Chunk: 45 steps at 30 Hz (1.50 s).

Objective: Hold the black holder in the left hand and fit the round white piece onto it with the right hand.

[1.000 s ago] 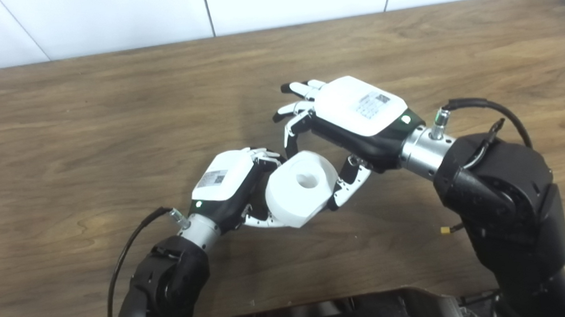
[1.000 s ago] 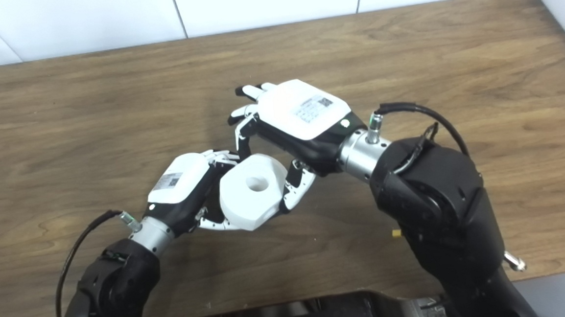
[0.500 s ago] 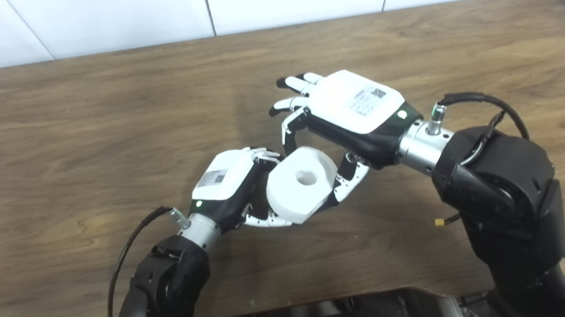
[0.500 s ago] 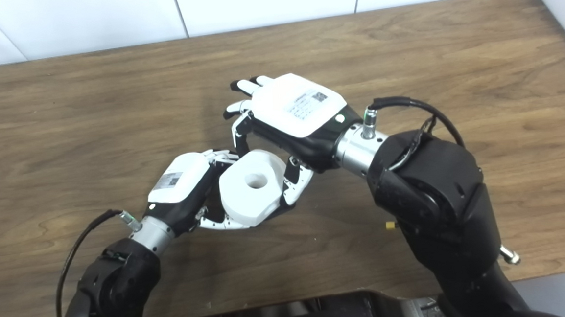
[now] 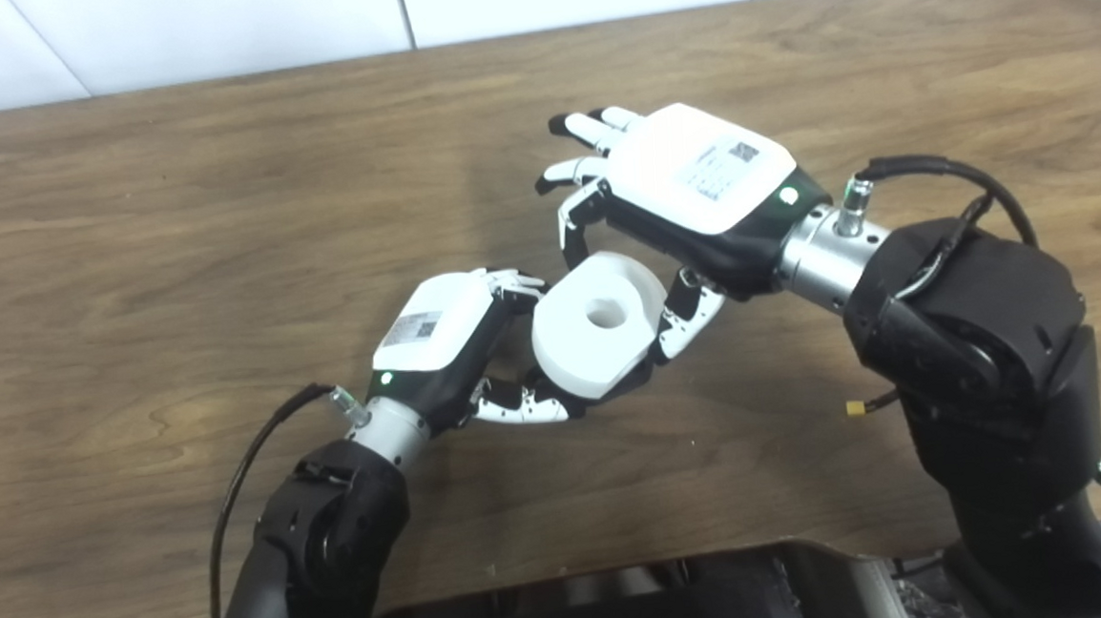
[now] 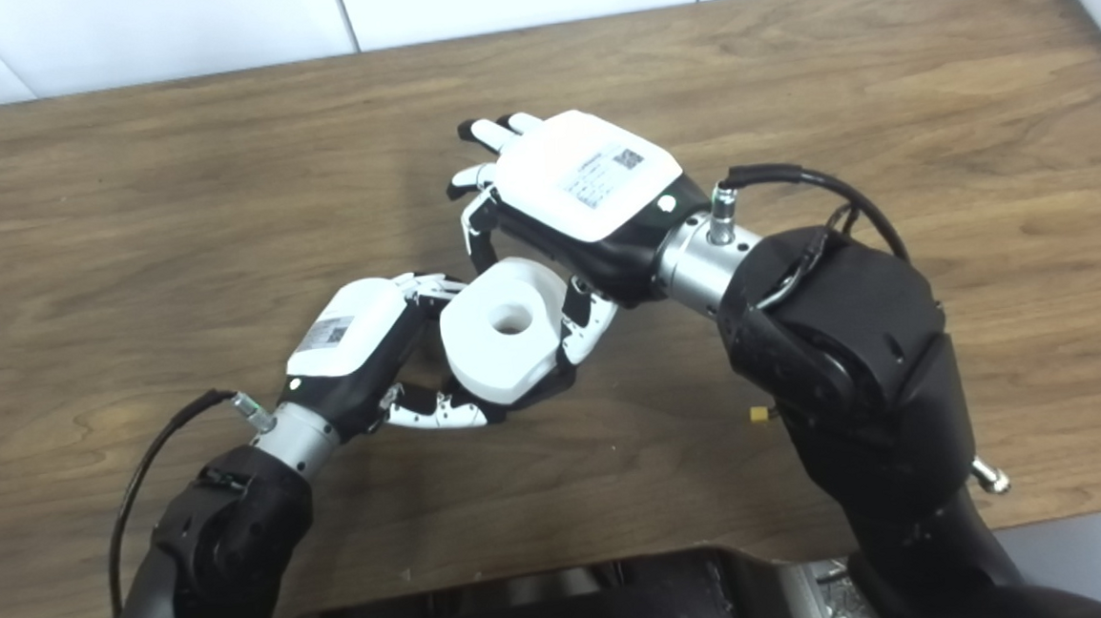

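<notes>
**Both hands at the white roll above the table**

Seen in the middle of the brown wooden table (image 5: 173,227): a round white plastic piece (image 5: 598,337) with a small hole in its top face, lifted off the wood, slightly tilted. Landmark for all places below: this white piece.

Just left of it, the left hand (image 5: 448,344), white back plate turned up, arm entering from the lower left. Fingers (image 5: 518,408) curled under and around the lower left side of the white piece, touching it; upper fingers pressed against its left edge. Grasping something there, most likely the black holder, but this holder almost fully hidden behind the white piece; only a dark sliver (image 6: 555,382) visible at its lower right edge, not sure what it is.

Just above and right of the white piece, the right hand (image 5: 687,196), palm down, arm coming from the lower right. Thumb (image 5: 685,315) against the right side of the piece, one bent finger (image 5: 573,241) touching its upper edge, so pinching the piece between them. Other fingers stretched out and apart, pointing away, touching nothing.

Right of the piece, near the right forearm, a small yellow connector (image 5: 857,408) hanging just over the wood.
</notes>
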### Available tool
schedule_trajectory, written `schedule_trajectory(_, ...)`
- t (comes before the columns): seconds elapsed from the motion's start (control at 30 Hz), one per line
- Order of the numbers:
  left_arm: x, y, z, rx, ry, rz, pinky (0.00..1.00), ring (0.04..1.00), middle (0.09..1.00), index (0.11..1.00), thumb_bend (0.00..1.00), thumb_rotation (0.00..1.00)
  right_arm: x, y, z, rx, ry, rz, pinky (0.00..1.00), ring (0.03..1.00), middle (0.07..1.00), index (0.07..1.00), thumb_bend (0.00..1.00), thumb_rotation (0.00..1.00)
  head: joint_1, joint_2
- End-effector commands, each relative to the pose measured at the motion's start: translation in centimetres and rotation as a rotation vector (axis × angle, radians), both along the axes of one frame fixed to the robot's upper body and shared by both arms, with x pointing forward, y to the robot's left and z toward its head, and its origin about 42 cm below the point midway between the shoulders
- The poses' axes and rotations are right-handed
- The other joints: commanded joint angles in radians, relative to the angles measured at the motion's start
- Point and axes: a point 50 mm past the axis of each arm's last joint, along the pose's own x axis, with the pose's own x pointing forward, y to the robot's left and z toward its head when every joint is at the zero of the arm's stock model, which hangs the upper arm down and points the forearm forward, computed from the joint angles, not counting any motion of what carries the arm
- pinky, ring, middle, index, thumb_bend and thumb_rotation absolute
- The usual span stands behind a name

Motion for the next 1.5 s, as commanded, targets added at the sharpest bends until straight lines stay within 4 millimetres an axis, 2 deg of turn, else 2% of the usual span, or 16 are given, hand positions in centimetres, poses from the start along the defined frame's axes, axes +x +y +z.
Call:
schedule_trajectory(0.0,0.2,-0.1,1.0,-0.015,-0.039,-0.014,0.91,0.861,0.793,0.487,0.52,0.05,0.2,0.2,1.1,0.020,-0.073,0.003,0.99,1.000,0.869,0.486,0.52,0.13,0.000,0.001)
schedule_trajectory(0.73,0.4,-0.1,1.1,-0.007,-0.031,-0.012,0.91,0.861,0.798,0.487,0.52,0.05,0.1,0.8,0.2,0.051,-0.007,0.023,0.97,1.000,0.874,0.484,0.52,0.13,0.001,0.003)
schedule_trajectory(1.47,0.3,-0.3,1.2,-0.009,-0.035,-0.014,0.91,0.857,0.795,0.487,0.52,0.05,-0.1,0.2,-0.3,0.053,0.008,0.020,0.93,0.986,0.863,0.484,0.52,0.13,0.003,0.011)
